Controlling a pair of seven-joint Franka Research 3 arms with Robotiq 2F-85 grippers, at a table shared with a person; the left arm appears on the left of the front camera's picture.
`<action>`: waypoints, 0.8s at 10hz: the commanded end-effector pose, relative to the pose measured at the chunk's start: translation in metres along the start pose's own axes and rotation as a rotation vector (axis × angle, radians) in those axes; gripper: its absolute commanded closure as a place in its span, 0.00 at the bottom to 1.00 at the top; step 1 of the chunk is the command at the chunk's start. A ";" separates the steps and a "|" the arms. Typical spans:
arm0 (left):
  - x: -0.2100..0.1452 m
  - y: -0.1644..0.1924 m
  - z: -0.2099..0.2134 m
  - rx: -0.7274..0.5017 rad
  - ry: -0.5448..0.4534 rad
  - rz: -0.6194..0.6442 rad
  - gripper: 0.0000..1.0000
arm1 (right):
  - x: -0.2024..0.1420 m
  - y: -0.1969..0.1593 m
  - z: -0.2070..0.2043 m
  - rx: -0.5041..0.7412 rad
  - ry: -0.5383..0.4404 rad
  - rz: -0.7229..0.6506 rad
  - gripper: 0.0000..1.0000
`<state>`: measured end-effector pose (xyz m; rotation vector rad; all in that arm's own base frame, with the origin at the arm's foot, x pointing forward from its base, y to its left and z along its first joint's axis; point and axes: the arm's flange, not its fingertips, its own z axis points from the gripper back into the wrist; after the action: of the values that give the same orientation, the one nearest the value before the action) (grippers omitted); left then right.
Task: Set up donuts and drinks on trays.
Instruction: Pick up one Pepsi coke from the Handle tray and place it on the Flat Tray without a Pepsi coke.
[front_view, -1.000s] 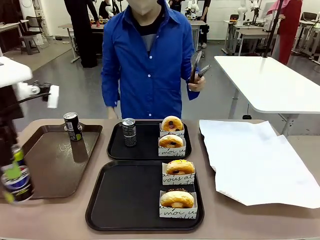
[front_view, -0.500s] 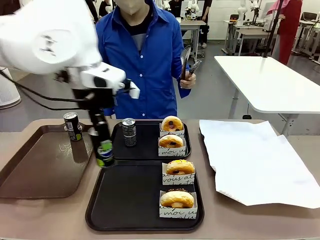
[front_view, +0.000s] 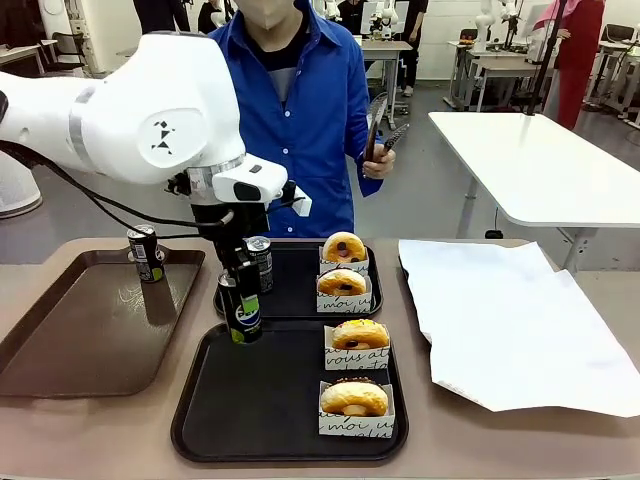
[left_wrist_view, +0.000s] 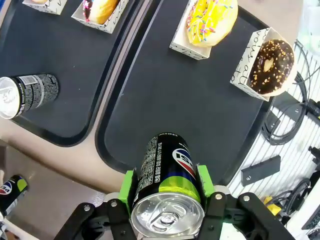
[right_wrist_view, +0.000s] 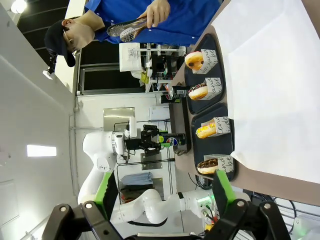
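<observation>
Here the left hand clamps its green pads on a slim black Pepsi can with a silver top, above the left rim of the near matte black square tray. That tray carries two sleeved ring donuts. The right hand stands empty, jaws apart, off beside the surface.

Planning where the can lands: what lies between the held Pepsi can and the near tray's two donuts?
Bare black floor of the near tray, seen in the front view.
</observation>
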<state>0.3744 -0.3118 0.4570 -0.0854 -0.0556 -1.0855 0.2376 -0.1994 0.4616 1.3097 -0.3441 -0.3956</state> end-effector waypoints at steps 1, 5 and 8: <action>-0.006 -0.019 -0.020 0.041 -0.032 0.035 0.41 | 0.000 0.000 0.000 0.017 0.003 0.005 0.00; -0.004 -0.023 -0.055 0.038 0.021 0.014 0.41 | 0.000 0.000 0.000 0.017 0.003 0.005 0.00; -0.003 -0.023 -0.068 0.051 0.046 -0.003 0.41 | 0.000 0.000 0.000 0.017 0.003 0.005 0.00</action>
<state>0.3534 -0.3204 0.3917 -0.0427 -0.0218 -1.1024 0.2376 -0.1994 0.4616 1.3097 -0.3441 -0.3956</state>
